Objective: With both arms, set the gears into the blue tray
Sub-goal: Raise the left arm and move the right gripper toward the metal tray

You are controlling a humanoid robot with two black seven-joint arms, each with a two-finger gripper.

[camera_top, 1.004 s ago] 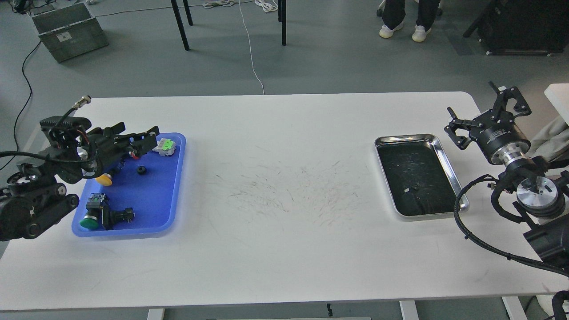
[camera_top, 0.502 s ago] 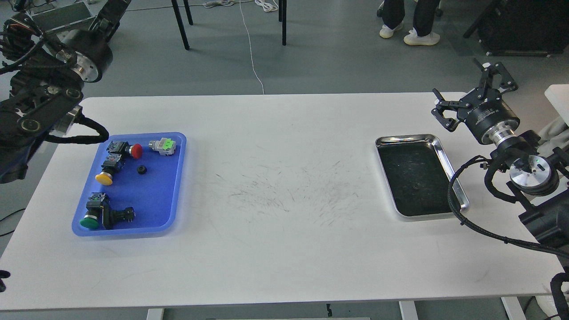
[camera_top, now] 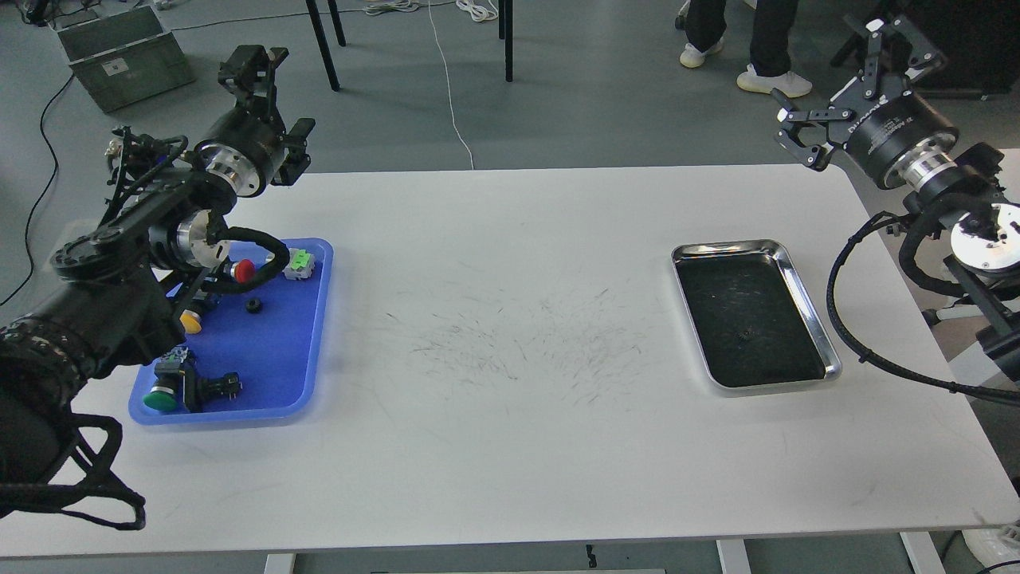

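The blue tray [camera_top: 275,359] lies at the table's left. One small black gear [camera_top: 254,304] rests inside it, among the push-button switches. A second tiny gear [camera_top: 744,333] sits on the black lining of the steel tray [camera_top: 799,281] at the right. My left gripper [camera_top: 280,89] is raised above the table's back left edge, behind the blue tray, open and empty. High past the back right corner, my right gripper [camera_top: 837,76] is also open and empty, well above the steel tray.
Switches with red [camera_top: 244,270], yellow [camera_top: 190,321] and green [camera_top: 162,397] caps and a green-and-white block [camera_top: 299,261] lie in the blue tray. My left arm's links and cable overhang its left side. Chair legs, a crate and a person's feet are behind the table.
My left arm lifted off the blue tray, swung up, and now holds its gripper behind the tray. My right gripper rose up and back, away from the steel tray.
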